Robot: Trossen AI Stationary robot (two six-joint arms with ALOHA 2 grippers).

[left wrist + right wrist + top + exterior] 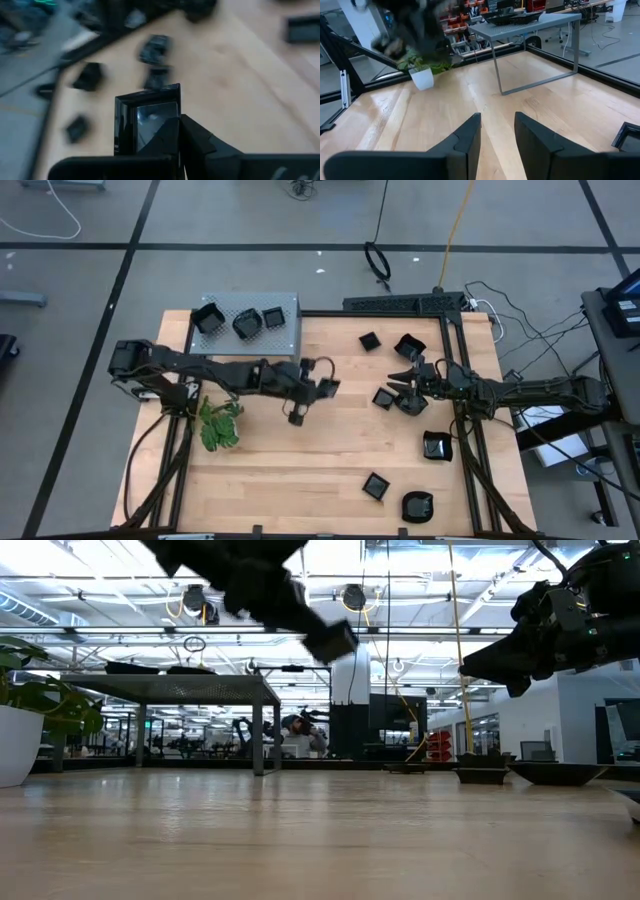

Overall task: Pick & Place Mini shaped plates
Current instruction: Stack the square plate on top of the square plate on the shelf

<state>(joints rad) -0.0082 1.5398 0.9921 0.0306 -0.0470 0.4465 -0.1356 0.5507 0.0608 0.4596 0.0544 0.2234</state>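
Left gripper (172, 132) jaws clamp a square black plate (145, 120); blurred dishes (155, 49) beyond.

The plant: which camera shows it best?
The high view shows the plant whole, from above, at the table's left edge by the left arm. The low view catches only some leaves and white pot; the right wrist view shows it far off; the left wrist view misses it.

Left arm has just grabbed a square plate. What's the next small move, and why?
Probably carry it toward the grey shelf. The left gripper is shut on a square plate and hangs above the table's middle, while three plates already sit on that shelf. The right gripper waits, open and empty, among the plates on the right side.
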